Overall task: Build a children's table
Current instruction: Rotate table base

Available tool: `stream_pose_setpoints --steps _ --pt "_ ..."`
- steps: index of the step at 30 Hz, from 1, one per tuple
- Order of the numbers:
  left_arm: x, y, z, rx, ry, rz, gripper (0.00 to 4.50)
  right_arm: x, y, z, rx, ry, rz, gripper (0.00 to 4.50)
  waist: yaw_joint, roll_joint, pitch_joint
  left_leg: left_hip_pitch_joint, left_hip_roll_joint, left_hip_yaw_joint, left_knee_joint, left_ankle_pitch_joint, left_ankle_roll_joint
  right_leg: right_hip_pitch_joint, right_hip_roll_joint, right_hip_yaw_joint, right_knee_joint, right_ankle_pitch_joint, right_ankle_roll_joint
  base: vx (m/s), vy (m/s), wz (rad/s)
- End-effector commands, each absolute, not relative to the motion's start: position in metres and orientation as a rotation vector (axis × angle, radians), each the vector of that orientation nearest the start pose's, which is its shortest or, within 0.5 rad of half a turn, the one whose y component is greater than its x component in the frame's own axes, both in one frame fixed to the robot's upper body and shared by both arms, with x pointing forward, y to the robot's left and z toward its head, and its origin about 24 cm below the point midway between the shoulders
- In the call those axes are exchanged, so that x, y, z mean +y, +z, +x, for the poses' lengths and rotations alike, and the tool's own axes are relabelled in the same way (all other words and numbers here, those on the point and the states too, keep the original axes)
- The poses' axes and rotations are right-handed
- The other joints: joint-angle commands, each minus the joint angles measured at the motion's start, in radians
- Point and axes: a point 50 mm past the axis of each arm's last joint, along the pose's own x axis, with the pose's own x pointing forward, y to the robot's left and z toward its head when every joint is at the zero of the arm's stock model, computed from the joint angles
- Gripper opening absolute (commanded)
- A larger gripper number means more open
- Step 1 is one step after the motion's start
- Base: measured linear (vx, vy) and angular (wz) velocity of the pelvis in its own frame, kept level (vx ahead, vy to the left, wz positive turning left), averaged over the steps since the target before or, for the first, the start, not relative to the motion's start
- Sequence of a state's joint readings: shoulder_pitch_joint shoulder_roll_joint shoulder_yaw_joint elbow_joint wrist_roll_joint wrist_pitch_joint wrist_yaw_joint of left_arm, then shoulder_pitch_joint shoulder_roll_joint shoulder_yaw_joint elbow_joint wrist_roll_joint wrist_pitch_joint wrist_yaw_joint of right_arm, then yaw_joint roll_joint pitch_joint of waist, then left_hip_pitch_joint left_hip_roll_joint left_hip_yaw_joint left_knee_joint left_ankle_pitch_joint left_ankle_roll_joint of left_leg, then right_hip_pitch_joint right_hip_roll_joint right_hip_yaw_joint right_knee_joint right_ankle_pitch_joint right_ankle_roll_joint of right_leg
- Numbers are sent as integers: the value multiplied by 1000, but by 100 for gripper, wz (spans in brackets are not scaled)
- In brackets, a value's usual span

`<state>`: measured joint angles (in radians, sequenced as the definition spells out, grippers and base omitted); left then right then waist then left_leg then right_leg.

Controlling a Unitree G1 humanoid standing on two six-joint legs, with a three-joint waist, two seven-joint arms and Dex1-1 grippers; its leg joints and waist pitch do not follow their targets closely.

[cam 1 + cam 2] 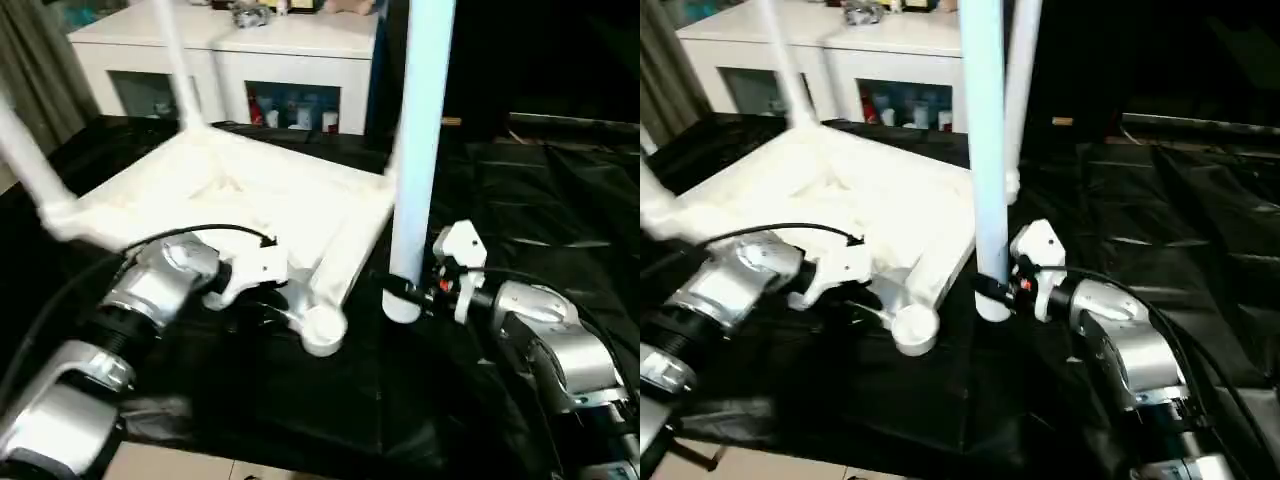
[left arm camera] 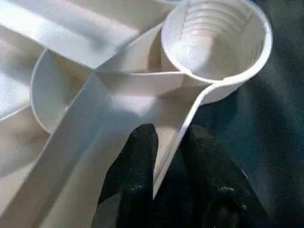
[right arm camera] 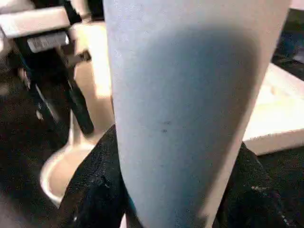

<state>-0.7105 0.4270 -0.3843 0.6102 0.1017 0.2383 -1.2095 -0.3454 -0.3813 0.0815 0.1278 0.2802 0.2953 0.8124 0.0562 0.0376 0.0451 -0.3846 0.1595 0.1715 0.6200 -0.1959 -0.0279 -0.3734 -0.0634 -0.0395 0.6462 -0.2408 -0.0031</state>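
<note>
Nearest you, your right gripper (image 1: 405, 290) is clamped around the lower end of an upright white leg (image 1: 420, 150), one black finger on each side, with the leg's base held above the black-draped work table (image 1: 520, 200) just beside the tabletop's empty corner socket (image 1: 322, 328); you hold it vertical there, I'd judge, so it can be swung over and seated in that socket. Your left gripper (image 2: 164, 156) is pinching the thin rim wall of the tabletop (image 1: 250, 200) right next to the socket, one finger (image 2: 135, 161) inside and one outside, most likely to steady the upside-down top while the leg goes in. Count one tabletop, lying ribbed side up across the middle of the work table, and four legs: the one you hold, plus three standing at the left, far and right corners. Behind stands one white cabinet (image 1: 290, 60) with glass doors.
</note>
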Motion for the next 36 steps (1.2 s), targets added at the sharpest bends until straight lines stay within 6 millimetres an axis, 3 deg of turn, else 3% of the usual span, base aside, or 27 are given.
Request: stream_pose_setpoints --steps 1,6,9,15,17,20,23,27,33,34,36 --pt "151 55 334 671 -1066 397 74 -157 92 305 132 837 -11 190 7 -8 -58 14 68 -28 -79 -143 42 44 -96 44 -79 -15 -304 0 0 0" --pt "146 51 331 696 -958 328 60 -155 90 309 140 756 74 190 -12 -11 -60 6 65 -30 -77 -94 64 47 -90 42 -79 25 -298 0 0 0" --pt "140 51 327 652 -976 339 49 -154 89 309 149 752 76 190 -11 -14 -59 7 63 -25 -74 -97 71 45 -88 43 -83 23 -294 0 0 0" --pt "124 58 320 442 -1107 394 6 -152 90 312 151 755 70 190 -4 -7 -59 11 71 -27 -79 -110 68 39 -86 44 -85 12 -279 0 0 0" --pt "121 60 319 405 -1117 407 65 -152 92 313 149 764 65 190 -2 -4 -61 15 73 -26 -81 -110 61 37 -84 43 -79 47 -281 0 0 0" --pt "122 60 319 421 -1108 406 65 -151 93 314 150 771 63 190 5 -5 -58 16 72 -23 -81 -118 54 35 -88 46 -80 37 -278 0 0 0" --pt "125 58 318 453 -1095 431 105 -150 95 313 150 792 59 190 11 -5 -58 17 73 -23 -82 -120 45 35 -88 47 -80 27 -272 0 0 0" --pt "135 55 317 491 -1057 448 105 -150 97 313 146 816 56 190 12 -5 -58 15 73 -25 -83 -116 42 36 -88 46 -78 47 -269 0 0 0" --pt "142 54 315 506 -1052 438 105 -148 99 314 137 831 52 190 9 -6 -55 17 72 -25 -86 -146 27 33 -88 46 -84 -11 -263 0 0 0" --pt "143 53 314 512 -1057 435 76 -147 99 315 133 833 51 190 8 -5 -55 17 72 -25 -87 -146 26 33 -88 46 -84 -12 -263 0 0 0" --pt "144 53 312 516 -1060 429 76 -144 102 318 119 838 52 190 7 -7 -56 16 72 -25 -87 -138 27 33 -88 46 -82 -1 -267 0 0 0"
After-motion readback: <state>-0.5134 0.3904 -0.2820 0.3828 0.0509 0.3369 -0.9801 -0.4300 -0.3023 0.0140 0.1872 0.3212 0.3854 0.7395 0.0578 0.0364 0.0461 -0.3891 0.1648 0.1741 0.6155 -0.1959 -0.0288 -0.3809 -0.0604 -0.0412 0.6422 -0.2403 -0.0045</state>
